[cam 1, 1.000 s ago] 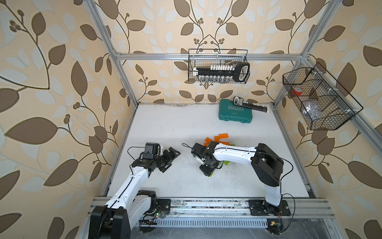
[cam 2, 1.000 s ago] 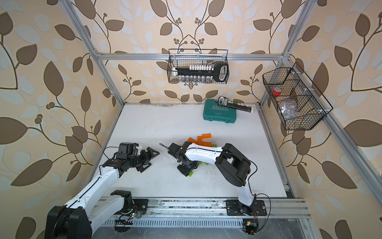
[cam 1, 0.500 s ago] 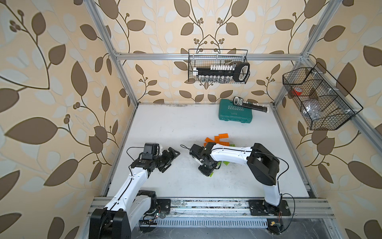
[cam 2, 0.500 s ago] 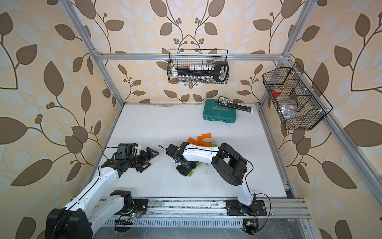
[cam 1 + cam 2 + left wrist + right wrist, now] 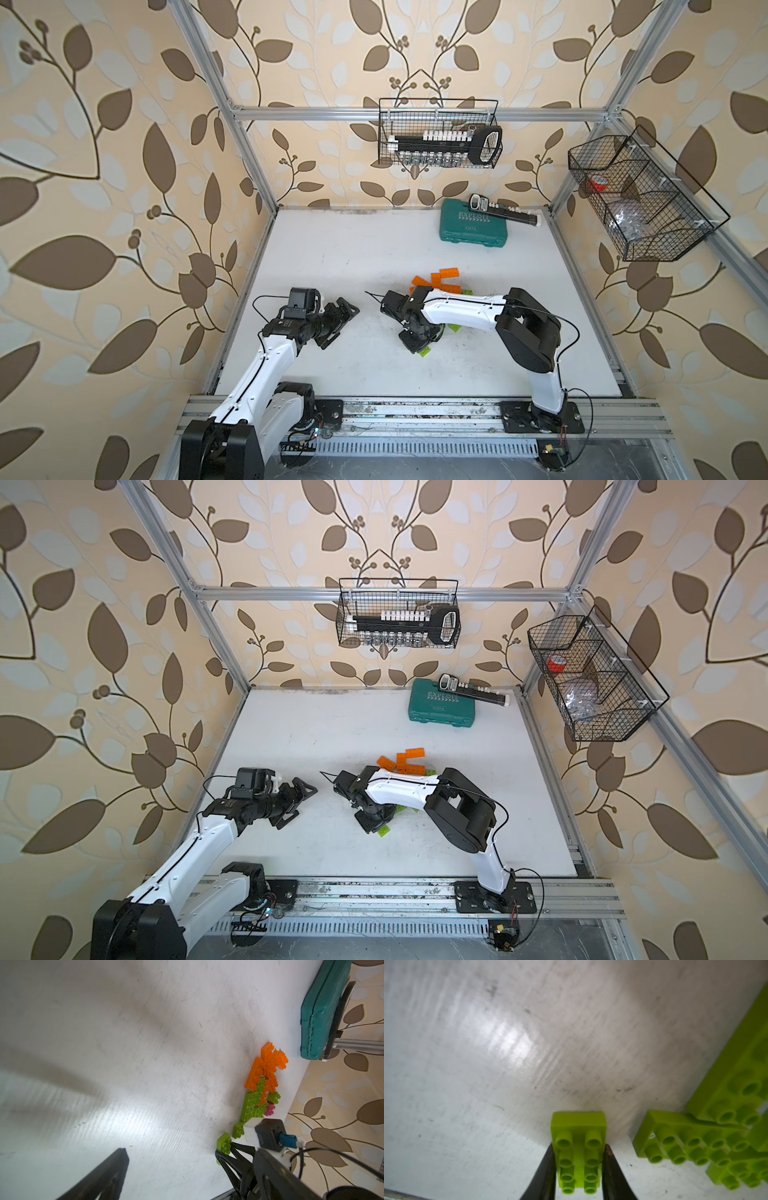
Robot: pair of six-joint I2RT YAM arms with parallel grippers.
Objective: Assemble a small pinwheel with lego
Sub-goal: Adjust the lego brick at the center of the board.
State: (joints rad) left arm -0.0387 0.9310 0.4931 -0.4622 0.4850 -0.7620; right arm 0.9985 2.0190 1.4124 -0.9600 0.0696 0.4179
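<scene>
The right gripper (image 5: 579, 1147) clamped a lime-green studded plastic brick (image 5: 579, 1126) by its two long sides, its black fingers (image 5: 544, 1178) pressed against the plastic. Whether the brick sat on the white tabletop (image 5: 332, 249) or hung just clear of it could not be told. In both top views the pair stood near the middle of the surface, on the front-edge side of a loose heap of lego. In that heap, flat orange studded bricks (image 5: 268, 1068) lay towards the far edge and more lime-green bricks (image 5: 253, 1105) nearer the gripper. A small pink square brick (image 5: 269, 1110) and a small green square brick (image 5: 273, 1097) sat at the heap's right-edge side. The right arm's white forearm (image 5: 457, 309) stretched over the heap and hid most of the lime pieces from above. The left gripper (image 5: 338, 326) hung near the left edge, well apart from the bricks, jaws spread wide and holding nothing. A teal plastic tool case (image 5: 473, 226) lay in the far right corner with a black socket rail (image 5: 507, 212) across it. Black wire baskets hung on the back wall (image 5: 384, 133) and the right wall (image 5: 648, 245)
</scene>
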